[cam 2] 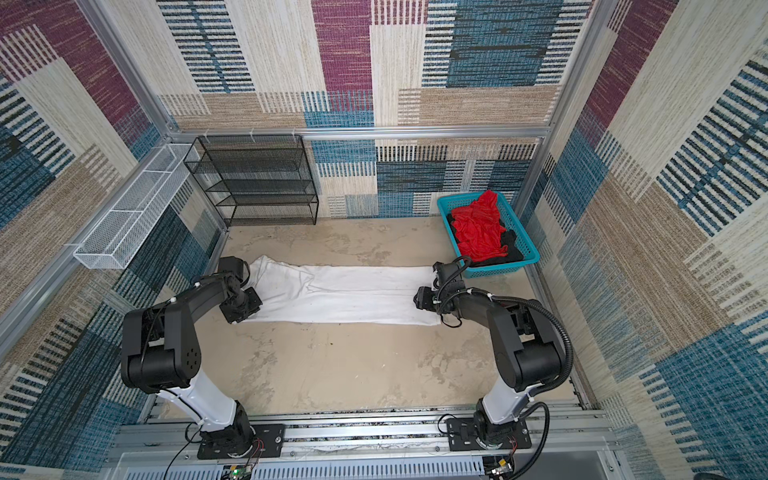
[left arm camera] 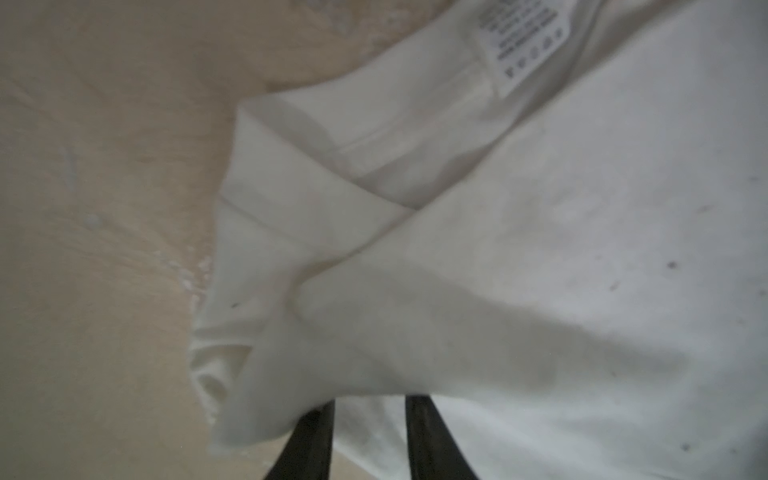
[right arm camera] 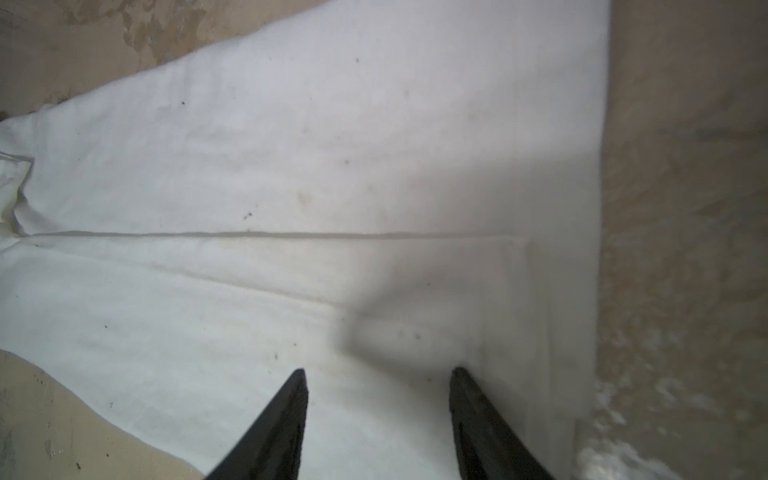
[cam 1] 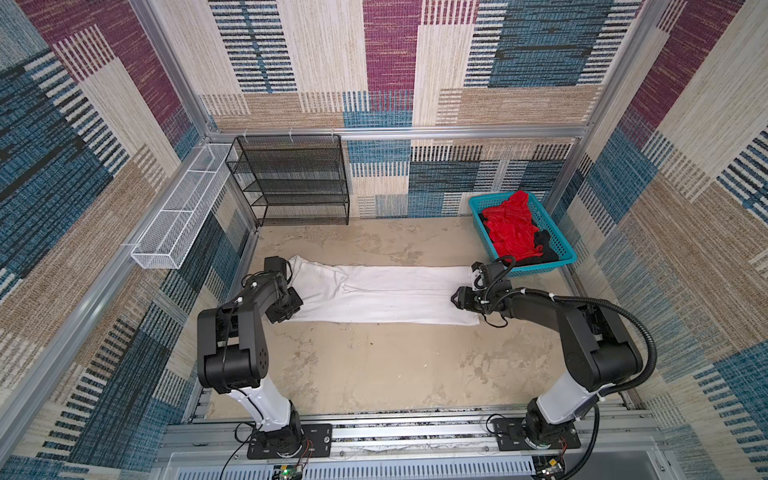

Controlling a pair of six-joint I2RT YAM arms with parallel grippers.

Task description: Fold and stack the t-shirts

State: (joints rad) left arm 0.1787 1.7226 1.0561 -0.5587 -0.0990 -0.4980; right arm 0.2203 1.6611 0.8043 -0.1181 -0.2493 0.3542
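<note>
White shirt (cam 1: 386, 291) lies folded into one long strip across the middle of the tabletop (cam 1: 374, 365), with a claw at each end. The left claw (left arm camera: 370, 405) is at the collar end, where the care label (left arm camera: 523, 41) shows. Its fingers (left arm camera: 307, 436) stand narrowly apart, and a raised fold of the shirt is bunched between and over their tips, so it looks pinched. The right claw (right arm camera: 378, 372) is at the hem end, just inside the edge. Its jaws are spread with nothing between them, tips right at the cloth. Red shirt (cam 1: 511, 228) sits crumpled on a black shirt (cam 1: 544, 249) in the basket (cam 1: 561, 245), far right, just beyond the right claw.
</note>
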